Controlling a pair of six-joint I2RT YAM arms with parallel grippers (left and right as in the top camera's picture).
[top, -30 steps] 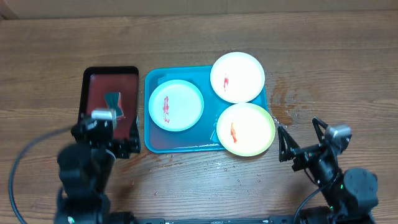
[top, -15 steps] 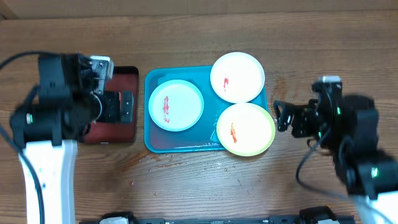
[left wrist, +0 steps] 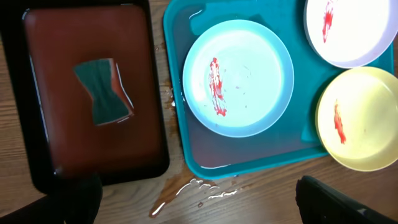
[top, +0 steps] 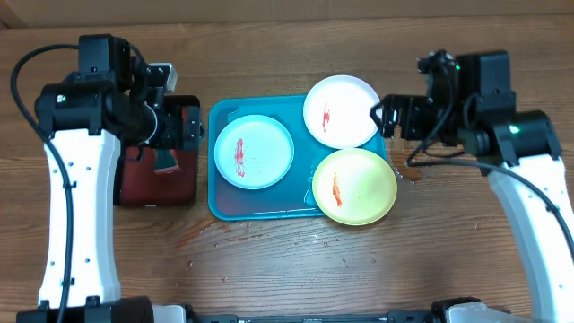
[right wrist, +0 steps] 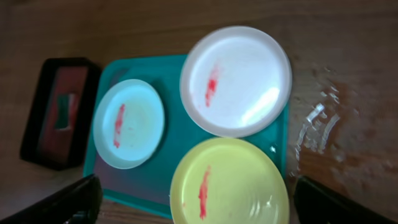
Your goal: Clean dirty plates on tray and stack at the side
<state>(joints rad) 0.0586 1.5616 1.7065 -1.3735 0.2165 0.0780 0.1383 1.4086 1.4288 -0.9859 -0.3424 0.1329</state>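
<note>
Overhead puts my left gripper (top: 177, 130), jaws wide apart as on my right gripper (top: 395, 117), over the sponge (left wrist: 104, 92) toward the counter's left edge.

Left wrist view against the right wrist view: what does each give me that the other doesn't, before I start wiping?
Only the left wrist view shows the hourglass-shaped sponge clearly, plus a water puddle on the wood by the turquoise tray's corner. Only the right wrist view shows the white plate whole, plus the wet patch on the table to the right of that tray. Both show the black tray, the light blue plate whole, the yellow-green plate cut by the frame edge, and a red smear on all three plates.
</note>
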